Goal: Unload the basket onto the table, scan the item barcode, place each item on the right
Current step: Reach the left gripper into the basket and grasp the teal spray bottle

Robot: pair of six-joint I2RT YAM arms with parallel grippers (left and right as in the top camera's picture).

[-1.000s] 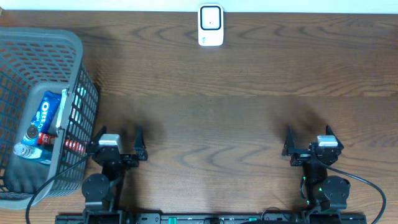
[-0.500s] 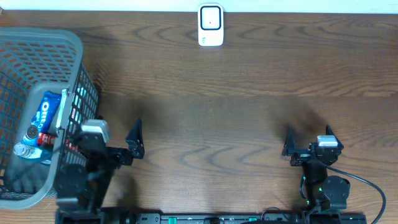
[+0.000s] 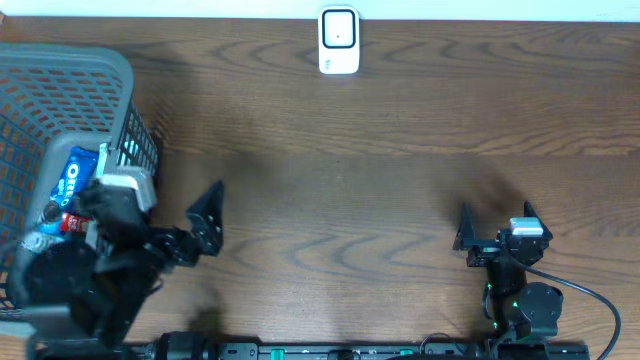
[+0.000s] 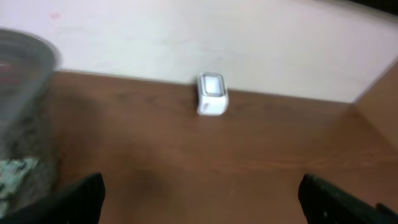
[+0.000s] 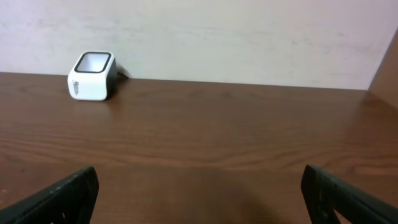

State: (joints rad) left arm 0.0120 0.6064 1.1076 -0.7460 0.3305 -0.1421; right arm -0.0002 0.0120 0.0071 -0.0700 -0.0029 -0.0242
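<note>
The left gripper has its jaws spread wide and holds nothing; in the left wrist view both dark fingertips sit at the lower corners with bare table between them. Compared with one second ago, the left arm has swung from its position beside the basket toward it, and in the overhead view its wrist now overlaps the basket's right wall, with one finger pointing out over the table. The left wrist view is blurred. The right gripper is likewise fully spread and empty, and its position near the front right of the table is unchanged. The item, a blue Oreo pack, lies inside the basket against the right wall, tilted, with the white lettering facing up and its lower end partly covered by the left arm. A red-labelled item lies just below it. The white scanner stands at the far edge of the table, near the centre, well apart from both grippers.
</note>
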